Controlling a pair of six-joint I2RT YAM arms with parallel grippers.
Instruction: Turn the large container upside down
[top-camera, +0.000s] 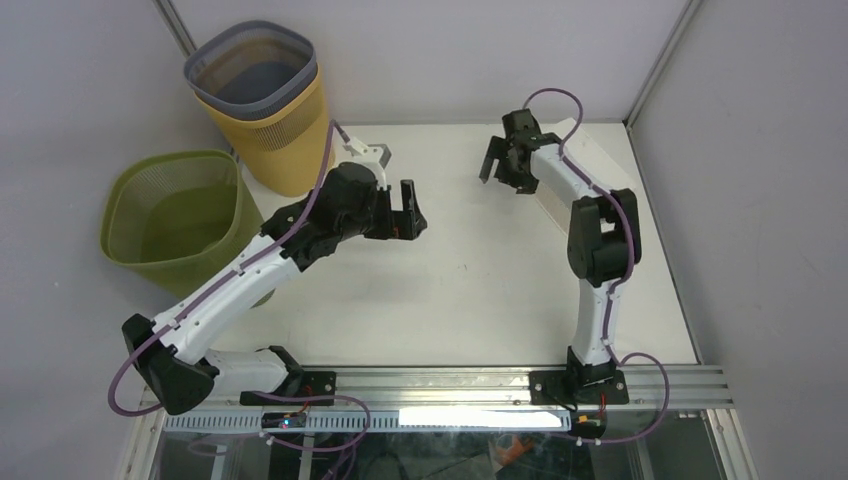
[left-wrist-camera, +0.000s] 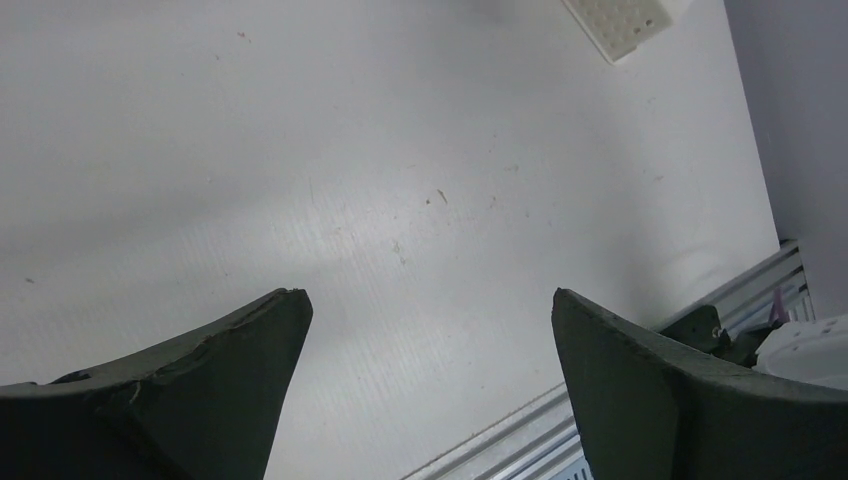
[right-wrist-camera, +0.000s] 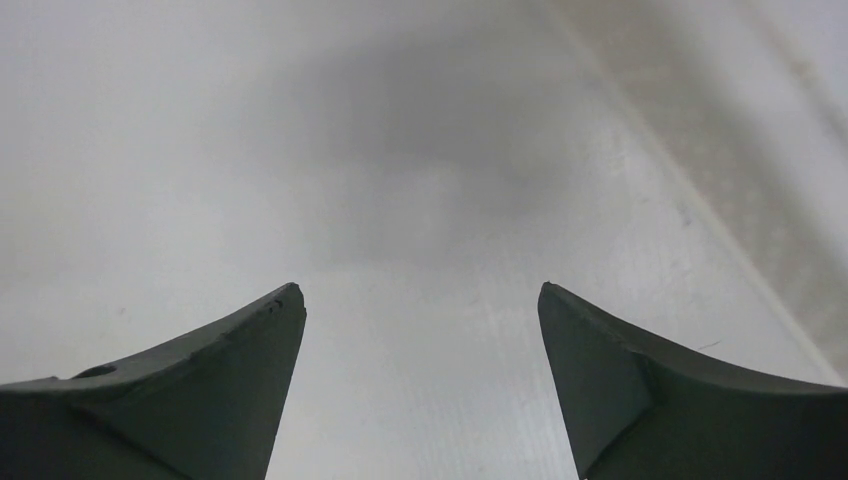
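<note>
A yellow mesh bin (top-camera: 288, 135) stands upright at the table's far left corner, with a grey bin (top-camera: 250, 62) nested in its mouth. A larger green mesh bin (top-camera: 172, 212) stands upright on the left side of the table, beside my left arm. Neither bin shows in the wrist views. My left gripper (top-camera: 408, 212) is open and empty above the table's middle, right of the yellow bin; its wrist view (left-wrist-camera: 430, 295) shows only bare table between the fingers. My right gripper (top-camera: 497, 163) is open and empty at the far middle; its wrist view (right-wrist-camera: 420, 290) also shows bare table.
The white table (top-camera: 480, 290) has a metal rail (top-camera: 480, 385) along its near edge and grey walls behind and to the right. A white perforated piece (left-wrist-camera: 625, 22) shows at the top of the left wrist view.
</note>
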